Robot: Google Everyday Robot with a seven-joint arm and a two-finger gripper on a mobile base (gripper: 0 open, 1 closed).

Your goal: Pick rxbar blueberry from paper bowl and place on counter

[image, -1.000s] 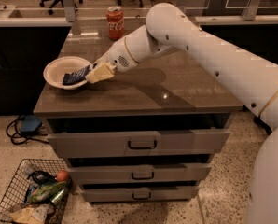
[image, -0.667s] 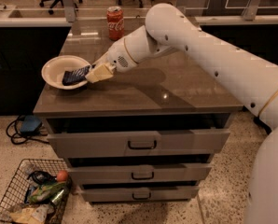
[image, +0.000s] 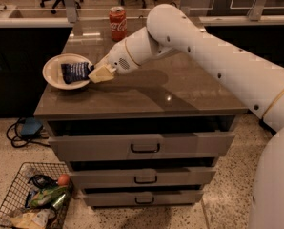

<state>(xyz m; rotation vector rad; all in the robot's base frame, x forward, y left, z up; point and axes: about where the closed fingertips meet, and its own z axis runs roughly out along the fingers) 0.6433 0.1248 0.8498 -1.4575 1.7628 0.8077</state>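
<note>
Camera view: hand (image: 99,74) at the rim of the paper bowl (image: 53,82), against the rxbar blueberry (image: 75,72) lying inside; grip state cannot be told.
A shallow hold could drop the bar or tip the bowl.

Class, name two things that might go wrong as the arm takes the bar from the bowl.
The shallow off-white paper bowl sits near the left edge of the grey-brown stone counter; the gripper, at its right rim, might shove or tip it off. The flat dark-blue wrapped snack bar lies inside, so it may slip and stay behind.
</note>
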